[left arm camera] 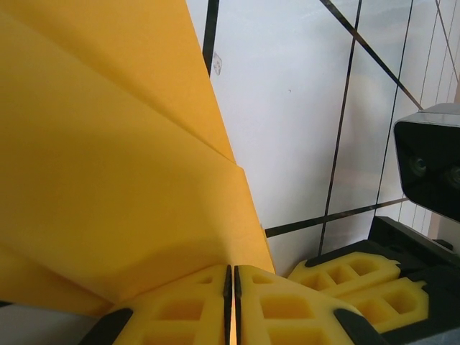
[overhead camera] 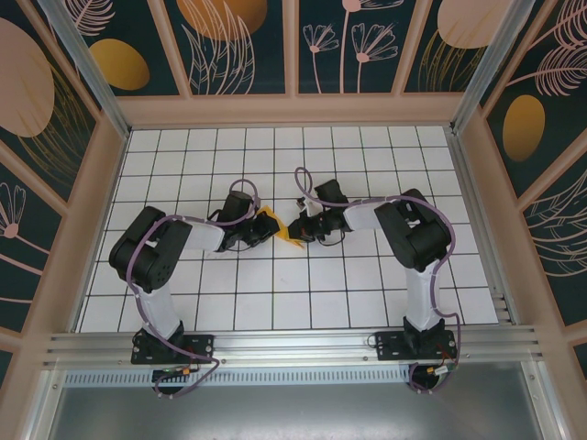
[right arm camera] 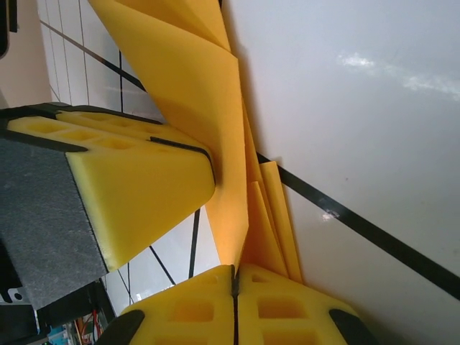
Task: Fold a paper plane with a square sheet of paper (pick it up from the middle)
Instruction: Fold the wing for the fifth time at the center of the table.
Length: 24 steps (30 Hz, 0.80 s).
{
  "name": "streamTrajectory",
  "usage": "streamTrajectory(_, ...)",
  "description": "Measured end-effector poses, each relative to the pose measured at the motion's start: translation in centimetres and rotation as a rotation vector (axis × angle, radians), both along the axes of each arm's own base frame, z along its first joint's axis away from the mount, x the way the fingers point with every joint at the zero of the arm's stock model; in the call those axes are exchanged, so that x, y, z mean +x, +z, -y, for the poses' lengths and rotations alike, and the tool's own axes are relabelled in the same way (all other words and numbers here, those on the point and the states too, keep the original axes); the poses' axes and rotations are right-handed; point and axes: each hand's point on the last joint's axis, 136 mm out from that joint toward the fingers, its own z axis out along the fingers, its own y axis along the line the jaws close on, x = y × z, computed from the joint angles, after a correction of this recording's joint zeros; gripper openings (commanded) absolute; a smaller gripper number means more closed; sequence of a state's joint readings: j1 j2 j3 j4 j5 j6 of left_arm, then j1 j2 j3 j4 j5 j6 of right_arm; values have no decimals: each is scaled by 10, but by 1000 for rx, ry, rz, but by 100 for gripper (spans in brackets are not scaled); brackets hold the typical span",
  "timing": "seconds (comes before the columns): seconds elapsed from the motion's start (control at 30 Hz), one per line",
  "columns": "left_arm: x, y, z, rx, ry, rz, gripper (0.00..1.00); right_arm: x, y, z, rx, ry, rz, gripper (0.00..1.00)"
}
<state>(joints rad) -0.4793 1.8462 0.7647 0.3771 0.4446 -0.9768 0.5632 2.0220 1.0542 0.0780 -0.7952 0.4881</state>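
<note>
The orange-yellow sheet of paper [overhead camera: 269,220] is folded into several layers and held just above the tiled floor at the table's middle. My left gripper [overhead camera: 264,231] comes in from the left, and its jaws [left arm camera: 231,287] are shut on a folded edge of the paper [left arm camera: 108,165]. From the right, my right gripper [overhead camera: 301,229] has its jaws [right arm camera: 234,277] shut on a thin flap of the paper [right arm camera: 194,93]. The two grippers nearly touch. They cover most of the paper, so I cannot tell whether it has the shape of a paper plane.
White floor tiles with dark lines [overhead camera: 275,302] lie all around. Patterned walls with a beige frame [overhead camera: 293,110] close the back and sides. The right gripper's fingers [left arm camera: 352,284] and camera [left arm camera: 431,162] crowd the left wrist view; the left gripper's finger [right arm camera: 144,180] crowds the right wrist view.
</note>
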Motion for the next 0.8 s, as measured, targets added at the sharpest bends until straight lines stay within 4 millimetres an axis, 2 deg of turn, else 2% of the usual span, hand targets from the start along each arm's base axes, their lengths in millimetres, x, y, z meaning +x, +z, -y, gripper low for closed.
streamTrajectory(0.2,1,-1,0,8,0,-16,14,-1,4,1,1,3,10,15)
streamTrajectory(0.5,1,-2,0,23,7,-37,14,-12,12,10,-5,62,62,22)
streamTrajectory(0.6,1,-2,0,28,9,-49,14,-14,10,11,-13,85,83,20)
streamTrajectory(0.8,2,-3,0,34,16,-64,14,-14,4,15,-41,104,110,6)
